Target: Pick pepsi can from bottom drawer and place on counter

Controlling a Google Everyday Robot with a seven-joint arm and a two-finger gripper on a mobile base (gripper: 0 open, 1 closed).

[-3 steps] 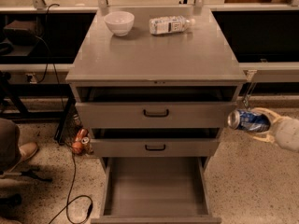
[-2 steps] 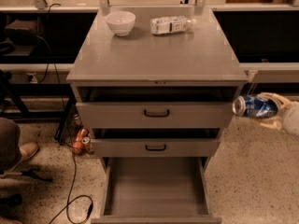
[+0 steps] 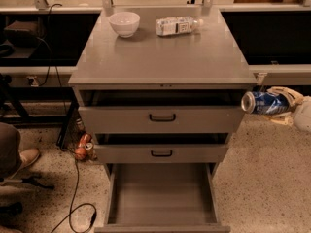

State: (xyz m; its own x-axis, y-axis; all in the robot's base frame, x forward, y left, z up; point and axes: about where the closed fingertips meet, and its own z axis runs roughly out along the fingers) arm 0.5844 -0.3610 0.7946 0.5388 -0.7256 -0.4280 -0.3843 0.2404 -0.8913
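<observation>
Rising since 1 second ago, the pepsi can (image 3: 262, 102) is now hanging level with the gap above the front of the top drawer (image 3: 163, 119) instead of with the front itself. The gripper (image 3: 283, 105) is hovering off the cabinet's right side, above the floor, its jaws pinching the can's far end. The can is lying horizontal, silver end facing left, just beside the cabinet's right edge. The bottom drawer (image 3: 163, 198) is standing pulled out, showing its plain grey interior. The top drawer and the middle drawer (image 3: 161, 153) are sitting slightly ajar. On the tabletop (image 3: 160, 62), a white bowl (image 3: 124, 23) and a water bottle (image 3: 177, 26), lying on its side, are resting near the back edge.
</observation>
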